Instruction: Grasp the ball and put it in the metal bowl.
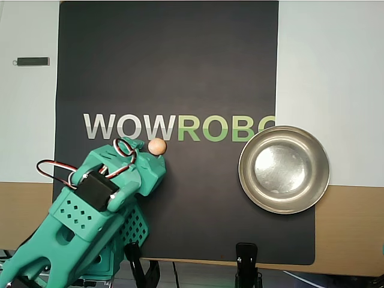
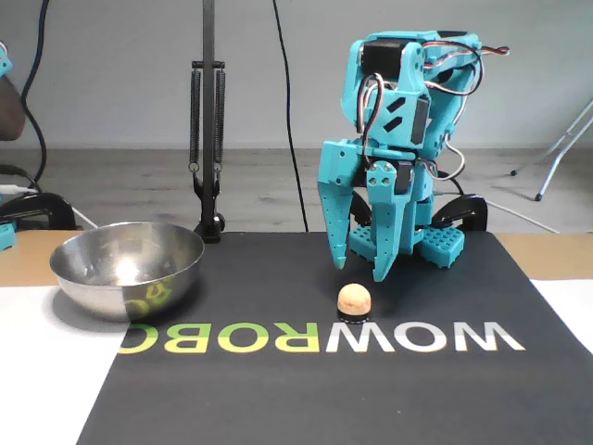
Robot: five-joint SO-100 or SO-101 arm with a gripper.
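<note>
Lying ball [image 2: 354, 298] just before parted gripper [image 2: 358, 270]

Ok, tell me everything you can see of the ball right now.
The ball is a small, matte, peach-orange sphere resting on the black mat, just beside the white W of the printed lettering. In the fixed view a small dark base shows under it. The gripper hangs open behind and above it, not touching. The metal bowl sits well off to the side.

Arm base [image 1: 36, 264] cut off by overhead view's bottom-left corner.
</note>
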